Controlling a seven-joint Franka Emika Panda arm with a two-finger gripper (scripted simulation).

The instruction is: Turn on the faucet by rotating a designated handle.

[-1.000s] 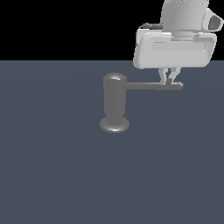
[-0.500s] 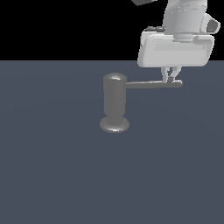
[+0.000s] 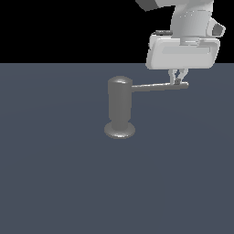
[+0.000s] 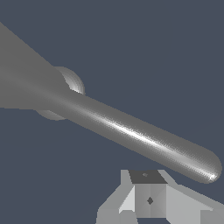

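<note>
Faucet [image 3: 119, 109]: upright on counter [image 3: 55, 183], mid-scene.
Handle [image 3: 157, 87]: horizontal rod, pointing toward exterior view's right.
Jaws [image 3: 178, 81]: at handle's tip; opening and grip cannot be told.
Risk: slipping off the rounded tip while pushing.

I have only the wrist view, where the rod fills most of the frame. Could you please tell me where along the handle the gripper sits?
Observer: In the exterior view the gripper comes down from above, with its fingertips at the handle close to the free tip, far from the faucet.
Operator: Thank you. Which way does the handle point?
Observer: Toward the exterior view's right, almost level, starting just below the faucet's dome.
Operator: And is the faucet standing straight?
Observer: Yes, it stands upright on its flared base, and the arm is clear of the body.
</note>
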